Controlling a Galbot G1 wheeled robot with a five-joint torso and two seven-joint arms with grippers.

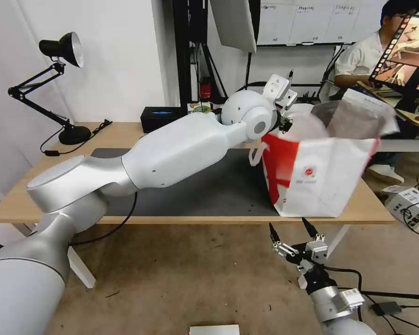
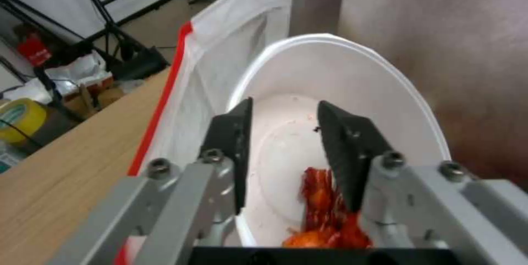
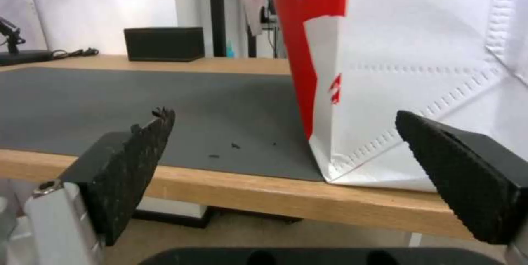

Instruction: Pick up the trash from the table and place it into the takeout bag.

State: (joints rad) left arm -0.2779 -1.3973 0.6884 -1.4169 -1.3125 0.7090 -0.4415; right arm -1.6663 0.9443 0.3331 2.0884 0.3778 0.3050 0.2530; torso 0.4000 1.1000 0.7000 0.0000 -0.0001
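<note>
The white bowl (image 2: 330, 75) with red scraps (image 2: 324, 211) lies tilted in the mouth of the takeout bag (image 1: 321, 181), its inside facing my left wrist view. My left gripper (image 2: 284, 104) reaches over the bag's top edge (image 1: 284, 122). Its fingers (image 2: 231, 145) stand apart in front of the bowl's inside and pinch nothing that I can see. The bag stands at the right end of the table (image 1: 32, 200), partly on the dark grey mat (image 1: 209, 186). My right gripper (image 1: 288, 224) is held open in front of the table's front edge, facing the bag's lower corner (image 3: 412, 71).
A black desk lamp (image 1: 60, 56) stands at the table's far left, and a black box (image 1: 160, 116) at the back edge. A few dark crumbs (image 3: 235, 146) lie on the mat near the bag. Cables and a carton (image 1: 412, 202) lie on the floor at the right.
</note>
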